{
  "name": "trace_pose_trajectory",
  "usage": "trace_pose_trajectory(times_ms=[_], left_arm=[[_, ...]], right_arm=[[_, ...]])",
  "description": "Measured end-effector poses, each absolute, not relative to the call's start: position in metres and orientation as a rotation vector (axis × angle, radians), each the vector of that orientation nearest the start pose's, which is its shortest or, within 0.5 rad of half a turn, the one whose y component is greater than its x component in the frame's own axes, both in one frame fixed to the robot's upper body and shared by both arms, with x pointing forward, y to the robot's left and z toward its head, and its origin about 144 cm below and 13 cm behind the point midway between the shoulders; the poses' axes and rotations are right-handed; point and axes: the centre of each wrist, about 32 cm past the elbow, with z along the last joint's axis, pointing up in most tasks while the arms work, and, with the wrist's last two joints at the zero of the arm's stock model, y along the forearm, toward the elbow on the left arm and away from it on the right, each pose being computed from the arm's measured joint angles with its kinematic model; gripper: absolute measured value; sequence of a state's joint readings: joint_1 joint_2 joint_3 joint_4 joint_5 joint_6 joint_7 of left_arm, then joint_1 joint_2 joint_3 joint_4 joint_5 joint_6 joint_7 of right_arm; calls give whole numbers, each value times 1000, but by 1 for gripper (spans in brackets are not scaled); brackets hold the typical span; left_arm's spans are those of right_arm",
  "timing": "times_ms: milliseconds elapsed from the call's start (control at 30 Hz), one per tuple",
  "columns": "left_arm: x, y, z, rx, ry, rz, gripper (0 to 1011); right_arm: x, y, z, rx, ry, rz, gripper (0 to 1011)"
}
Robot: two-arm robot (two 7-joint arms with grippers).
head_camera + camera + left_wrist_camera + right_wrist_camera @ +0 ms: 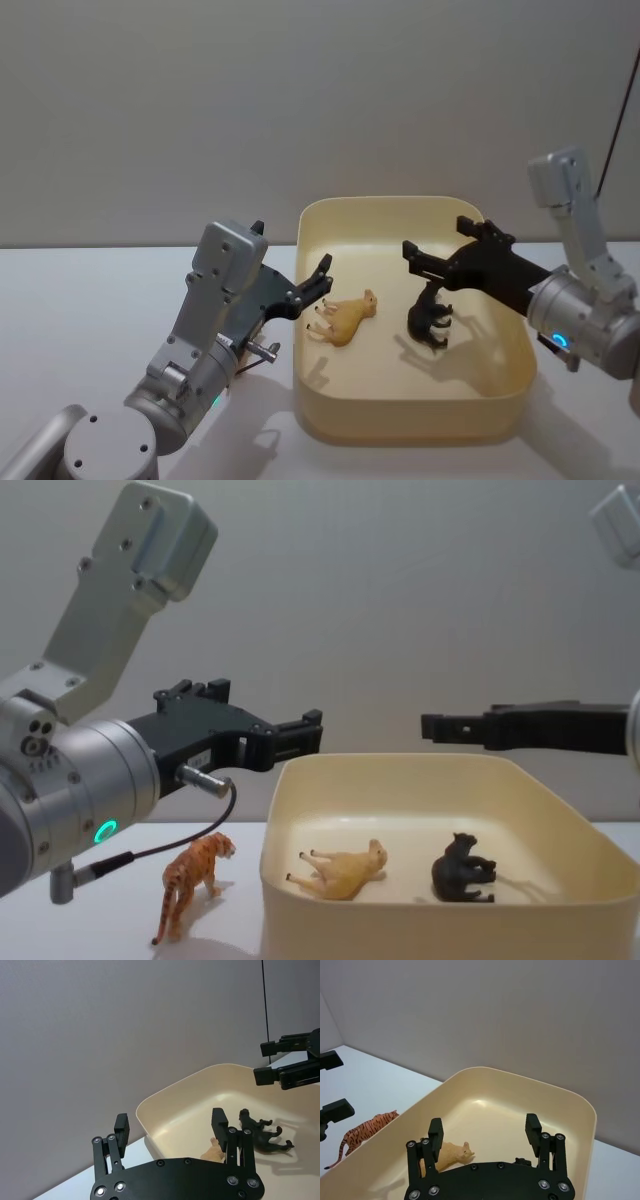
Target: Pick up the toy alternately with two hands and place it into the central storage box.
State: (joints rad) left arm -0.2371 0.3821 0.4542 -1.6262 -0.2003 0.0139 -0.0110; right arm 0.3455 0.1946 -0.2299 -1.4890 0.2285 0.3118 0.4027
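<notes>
The cream storage box (400, 203) holds two toys lying on its floor: a tan animal (345, 318) on its side and a black animal (428, 322). A striped orange tiger toy (195, 885) stands on the table just left of the box (400, 930). My left gripper (320, 280) hovers open and empty at the box's left rim. Over the box's right half my right gripper (437, 240) hangs open and empty, above the black animal. In the right wrist view the tan animal (450, 1152) lies below the fingers and the tiger (367, 1130) off to the left.
The white table (100, 300) stretches left and right of the box, with a plain grey wall behind. A black cable (190, 840) loops under my left wrist near the tiger.
</notes>
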Motion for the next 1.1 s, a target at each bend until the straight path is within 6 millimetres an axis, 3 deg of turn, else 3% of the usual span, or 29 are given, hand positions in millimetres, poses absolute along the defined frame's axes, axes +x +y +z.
trace_pose_trajectory(times_ms=[67, 433, 700, 1100], left_arm=[[492, 198, 1204, 61, -268, 1124, 1001], [492, 198, 1204, 61, -268, 1124, 1001], [490, 199, 1204, 63, -264, 1126, 1001], [465, 211, 1199, 58, -171, 1195, 1001]], right_arm=[[542, -221, 1232, -89, 56, -968, 1001], [524, -254, 1234, -56, 45, -1043, 1001], [515, -267, 1236, -42, 38, -1075, 1001], [508, -276, 1238, -31, 32, -1096, 1001]])
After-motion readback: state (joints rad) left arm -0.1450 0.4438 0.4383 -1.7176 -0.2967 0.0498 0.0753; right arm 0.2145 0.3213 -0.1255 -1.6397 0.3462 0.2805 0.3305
